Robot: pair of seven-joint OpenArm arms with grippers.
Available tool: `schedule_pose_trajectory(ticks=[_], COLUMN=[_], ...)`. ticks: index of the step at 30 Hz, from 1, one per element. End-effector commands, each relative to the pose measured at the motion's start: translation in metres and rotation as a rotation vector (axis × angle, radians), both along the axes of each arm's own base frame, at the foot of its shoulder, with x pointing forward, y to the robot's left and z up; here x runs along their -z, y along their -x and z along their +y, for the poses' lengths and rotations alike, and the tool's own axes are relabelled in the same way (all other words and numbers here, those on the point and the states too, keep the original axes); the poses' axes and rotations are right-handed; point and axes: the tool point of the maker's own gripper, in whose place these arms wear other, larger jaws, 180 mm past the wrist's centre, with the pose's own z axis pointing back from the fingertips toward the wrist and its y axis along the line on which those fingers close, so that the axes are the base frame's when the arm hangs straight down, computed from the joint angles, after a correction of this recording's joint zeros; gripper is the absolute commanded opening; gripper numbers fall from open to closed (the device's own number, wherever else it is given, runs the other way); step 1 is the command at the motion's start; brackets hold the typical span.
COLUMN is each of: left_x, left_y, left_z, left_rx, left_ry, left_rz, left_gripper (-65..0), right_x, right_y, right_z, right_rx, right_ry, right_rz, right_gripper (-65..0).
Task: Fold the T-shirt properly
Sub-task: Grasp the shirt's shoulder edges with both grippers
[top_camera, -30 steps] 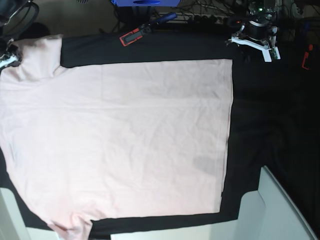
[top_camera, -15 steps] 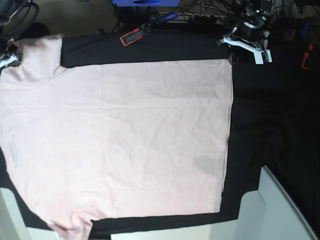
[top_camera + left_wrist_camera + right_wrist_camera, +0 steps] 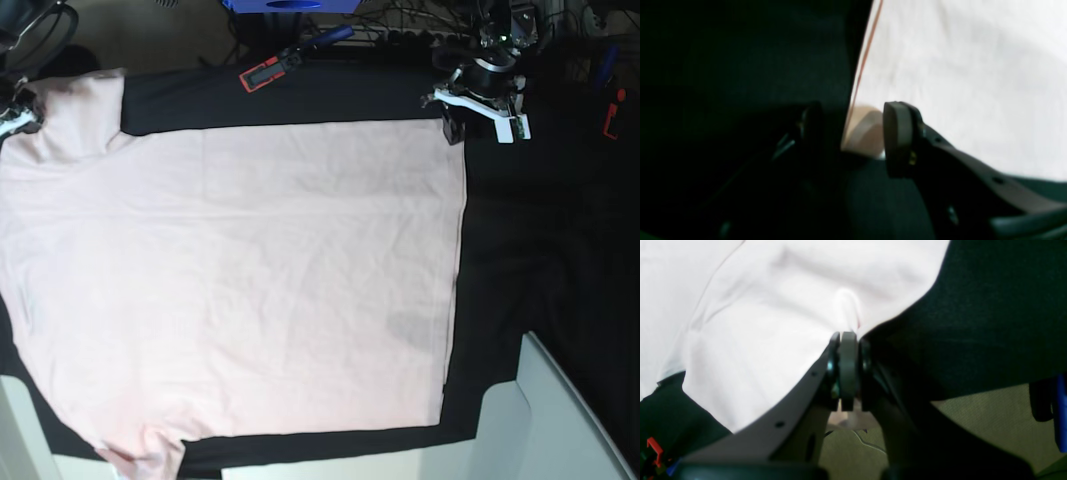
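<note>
The pale pink T-shirt (image 3: pixel 250 280) lies spread flat, plain side up, on the black table cloth (image 3: pixel 540 250). My left gripper (image 3: pixel 458 122) hovers at the shirt's far right corner. In the left wrist view it (image 3: pixel 853 136) stands open, with the hemmed corner of the T-shirt (image 3: pixel 863 128) between its fingers (image 3: pixel 897 140), not pinched. My right gripper (image 3: pixel 14 118) is at the far left, by the sleeve. The right wrist view shows it (image 3: pixel 847 340) shut on a puckered edge of the T-shirt (image 3: pixel 773 306).
A red-and-black tool (image 3: pixel 265 73) and a blue-handled one (image 3: pixel 325 38) lie at the cloth's far edge. A red clip (image 3: pixel 612 115) sits at the far right. A white panel (image 3: pixel 540 420) rises at the near right corner.
My left gripper has moved leftward and slightly nearer, from beyond the cloth's far right to the shirt's far right corner. The shirt and my right gripper have not moved.
</note>
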Motion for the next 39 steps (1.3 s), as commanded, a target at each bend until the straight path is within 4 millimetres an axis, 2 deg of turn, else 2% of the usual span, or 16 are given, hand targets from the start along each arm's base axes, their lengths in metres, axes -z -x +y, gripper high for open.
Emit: schedule_pose_trajectory(ticks=[1,7,14,16,18,20,22,27,29,35,39], left_x=[0.004,0.007,0.010,0.011,0.011,0.011,0.011,0.015,0.015,0.014,-0.004], left_y=[0.008,0.008,0.000,-0.001,-0.001,0.001,0.001,0.010,0.013,0.016,0.009], left_z=[0.001,-0.001,-0.034,-0.038,-0.040,-0.041,-0.041,-0.042,-0.042,-0.041,-0.040], left_rx=[-0.001,-0.001,0.076,0.085,0.079,0.061,0.063,0.061,0.060,0.060,0.070], left_ry=[0.004,0.009,0.051,0.056,0.061,0.069,0.068,0.072,0.071,0.070,0.059], left_rz=[0.026,0.032,0.029,0.029,0.028,0.027,0.026,0.046,0.051,0.053,0.006], left_gripper=[-35.3,-35.9,-36.3,-36.6,-41.1,-50.7,-56.8,-58.8,-65.0,-65.0,-65.0], right_x=[0.006,0.006,0.006,0.006,0.006,0.006,0.006,0.006,0.006,0.006,0.004], right_y=[0.015,0.015,0.015,0.015,0.015,0.015,0.015,0.015,0.015,0.015,0.014], right_z=[0.005,0.005,0.005,0.005,0.005,0.005,0.005,0.005,0.005,0.005,0.002], right_rx=[-0.029,-0.029,-0.029,-0.029,-0.029,-0.029,-0.029,-0.029,-0.029,-0.031,-0.031], right_ry=[-0.010,-0.010,-0.010,-0.010,-0.010,-0.010,-0.010,-0.010,-0.010,-0.009,-0.001], right_rz=[0.079,0.079,0.079,0.079,0.079,0.079,0.079,0.079,0.079,0.078,0.074], right_gripper=[-64.9,-65.0,-65.0,-65.0,-65.0,-65.0,-65.0,-65.0,-65.0,-65.0,-65.0])
